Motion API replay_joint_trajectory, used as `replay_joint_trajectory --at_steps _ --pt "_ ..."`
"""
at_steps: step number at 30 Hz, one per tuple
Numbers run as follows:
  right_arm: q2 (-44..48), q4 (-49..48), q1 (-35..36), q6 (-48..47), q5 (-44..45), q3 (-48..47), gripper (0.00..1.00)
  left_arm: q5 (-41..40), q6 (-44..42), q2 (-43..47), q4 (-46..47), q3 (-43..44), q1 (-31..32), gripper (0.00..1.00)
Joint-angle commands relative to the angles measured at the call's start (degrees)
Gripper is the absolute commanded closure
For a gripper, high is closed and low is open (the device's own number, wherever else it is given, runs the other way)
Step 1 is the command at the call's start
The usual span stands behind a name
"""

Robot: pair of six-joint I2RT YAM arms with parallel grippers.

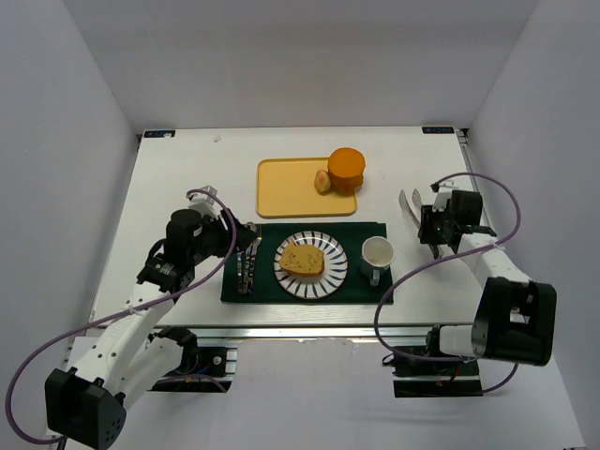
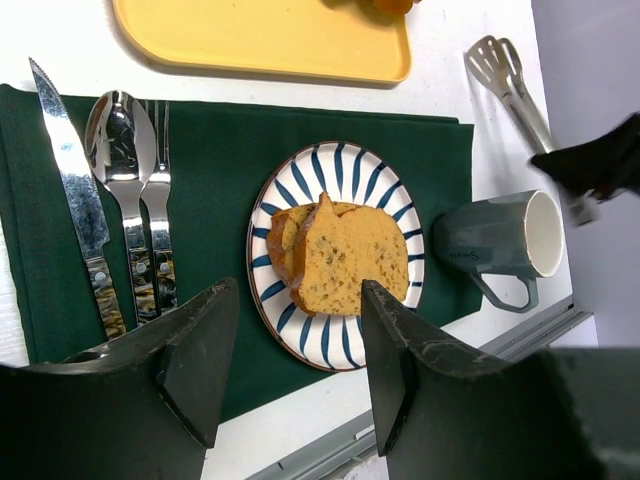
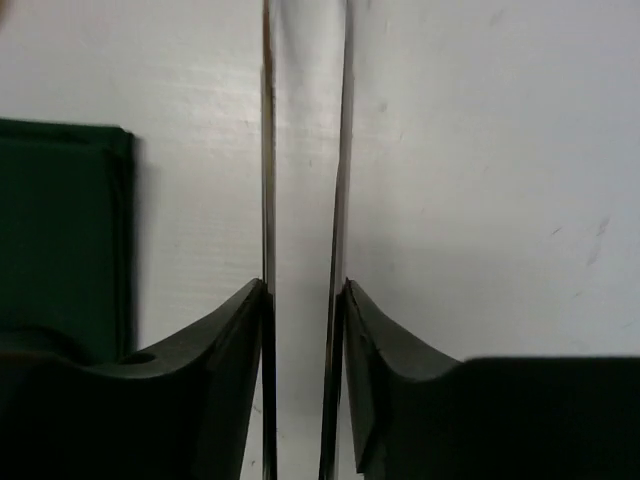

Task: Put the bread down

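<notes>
Two golden-tan slices of bread (image 1: 304, 261) lie overlapping on the blue-striped plate (image 1: 330, 281); the left wrist view shows the bread (image 2: 350, 265) and the plate (image 2: 330, 165) close up. My left gripper (image 1: 248, 239) is open and empty, hovering over the green mat left of the plate; in its own view, my left gripper (image 2: 297, 295) shows its jaws spread wide. My right gripper (image 1: 433, 227) is right of the mat, opening around metal tongs (image 1: 410, 204). In its own view, my right gripper (image 3: 305, 290) has both tong arms (image 3: 268, 150) between its jaws.
A knife (image 2: 70, 190), spoon (image 2: 120, 150) and fork (image 2: 160, 200) lie on the green mat (image 1: 366, 230). A grey mug (image 1: 377, 255) stands right of the plate. A yellow tray (image 1: 286, 187) behind holds an orange cylinder (image 1: 346, 169) and a small tan piece (image 1: 322, 181).
</notes>
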State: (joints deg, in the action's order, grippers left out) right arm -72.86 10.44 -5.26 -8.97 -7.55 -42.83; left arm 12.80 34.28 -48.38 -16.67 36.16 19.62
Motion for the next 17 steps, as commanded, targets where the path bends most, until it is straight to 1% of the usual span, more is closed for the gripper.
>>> replay_joint_trajectory --at_steps 1,3,6,7,10,14,17 --pt "-3.8 -8.2 0.2 1.9 4.1 1.7 0.54 1.2 -0.7 -0.4 1.4 2.2 -0.3 0.38" --pt "-7.4 -7.3 0.1 2.2 4.0 1.2 0.50 1.1 -0.7 -0.4 1.3 2.2 -0.3 0.38" --pt "-10.1 -5.6 -0.5 1.4 2.8 -0.1 0.42 0.8 -0.7 -0.1 0.9 2.2 -0.2 0.38" --pt "-10.3 -5.1 -0.6 1.1 2.6 -1.0 0.31 0.7 -0.7 -0.1 0.7 2.2 -0.3 0.38" --pt "-10.1 -1.1 -0.7 -2.4 1.9 -3.2 0.11 0.4 -0.6 0.3 0.1 2.2 -0.3 0.38" --pt "-7.0 1.5 -0.9 -5.4 1.5 -7.8 0.11 0.0 -0.5 0.7 0.1 2.0 -0.2 0.38" --pt "-3.9 3.9 -0.9 -6.7 -1.4 -12.3 0.10 0.1 -0.4 0.5 0.6 1.7 -0.3 0.38"
